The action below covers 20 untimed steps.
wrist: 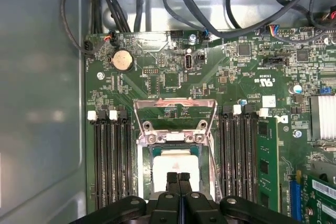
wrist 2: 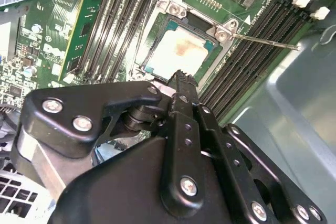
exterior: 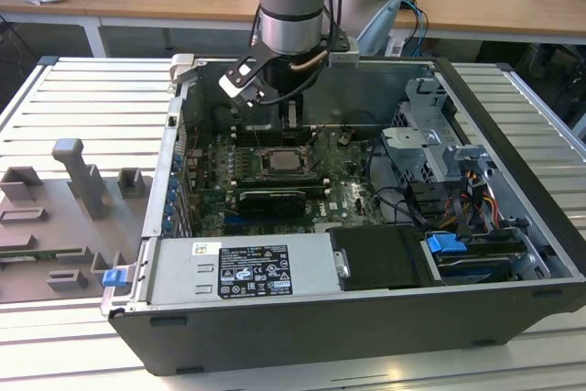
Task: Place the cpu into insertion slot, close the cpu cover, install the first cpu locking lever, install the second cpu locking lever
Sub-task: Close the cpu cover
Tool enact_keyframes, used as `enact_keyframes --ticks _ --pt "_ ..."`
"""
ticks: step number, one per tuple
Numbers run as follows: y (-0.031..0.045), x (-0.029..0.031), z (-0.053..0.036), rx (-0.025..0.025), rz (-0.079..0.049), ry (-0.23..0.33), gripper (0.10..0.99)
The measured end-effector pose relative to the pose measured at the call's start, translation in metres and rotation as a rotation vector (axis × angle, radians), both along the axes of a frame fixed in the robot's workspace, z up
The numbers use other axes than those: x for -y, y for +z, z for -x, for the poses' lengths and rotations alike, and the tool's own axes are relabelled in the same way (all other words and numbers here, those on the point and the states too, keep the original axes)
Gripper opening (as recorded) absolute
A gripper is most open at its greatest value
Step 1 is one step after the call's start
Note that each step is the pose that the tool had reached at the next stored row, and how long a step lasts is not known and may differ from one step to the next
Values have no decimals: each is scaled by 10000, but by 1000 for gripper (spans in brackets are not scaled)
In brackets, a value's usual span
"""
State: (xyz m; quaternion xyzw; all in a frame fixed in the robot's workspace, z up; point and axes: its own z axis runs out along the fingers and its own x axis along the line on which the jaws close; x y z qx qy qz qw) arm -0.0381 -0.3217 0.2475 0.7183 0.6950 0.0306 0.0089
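The cpu (wrist: 176, 163) lies flat in the insertion slot (wrist: 144, 174), its pale metal top (wrist 2: 176, 51) facing up. The cpu cover (wrist: 176, 102) stands swung open on the slot's far side, with the green board showing through its window. My gripper (wrist: 178, 178) is shut with its two black fingers pressed together and nothing between them. Its tips (wrist 2: 181, 78) sit over the near edge of the chip; whether they touch it I cannot tell. A thin locking lever (wrist 2: 262, 40) sticks out sideways from the slot. In the exterior view the gripper (exterior: 291, 121) hangs behind the slot (exterior: 282, 164).
Long black memory slots (wrist: 111, 161) flank the socket on both sides. Cable bundles (wrist: 231, 19) run along the case wall. A power supply (exterior: 243, 272) and a drive cage (exterior: 439, 148) stand inside the open case. Grey fixtures (exterior: 78, 180) rest on the table at the exterior view's left.
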Motion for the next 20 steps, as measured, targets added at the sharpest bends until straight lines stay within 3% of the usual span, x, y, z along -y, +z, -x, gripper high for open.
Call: enact_keyframes --ticks 5,11,15,20 --pt "77 0 0 -1 0 0 106" --pt "97 1 -10 -3 3 0 106" --pt "271 0 -10 0 0 -1 106" --pt "277 1 -177 -33 1 355 106"
